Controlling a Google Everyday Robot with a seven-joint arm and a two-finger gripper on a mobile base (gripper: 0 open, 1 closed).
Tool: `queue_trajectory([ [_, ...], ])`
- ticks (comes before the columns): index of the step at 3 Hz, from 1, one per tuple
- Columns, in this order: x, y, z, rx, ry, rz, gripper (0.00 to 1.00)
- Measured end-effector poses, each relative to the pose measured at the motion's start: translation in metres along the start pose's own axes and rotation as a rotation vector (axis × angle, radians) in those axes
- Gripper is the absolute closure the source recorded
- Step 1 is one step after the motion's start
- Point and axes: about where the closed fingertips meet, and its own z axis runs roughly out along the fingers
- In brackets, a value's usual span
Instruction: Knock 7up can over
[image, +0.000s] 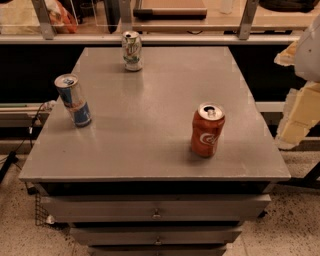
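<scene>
Grey counter (150, 125): 7up can (132, 50) upright near far edge. Tool (300, 112) off right side, well apart; fingers wide open. Risks: sweep clips orange-red can (207, 130); hard push sends target off back.

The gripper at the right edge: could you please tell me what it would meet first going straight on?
The gripper seems to point down-left, so probably the table at its right edge first; depth is unclear. The 7up can stands upright near the far edge, off that line.
</scene>
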Motion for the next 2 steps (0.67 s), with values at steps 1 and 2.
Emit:
queue_trajectory([
  [1, 0.0, 0.0, 0.0, 0.0, 0.0, 0.0, 0.0],
  [2, -0.031, -0.03, 0.018, -0.003, -0.072, 0.019, 0.0],
])
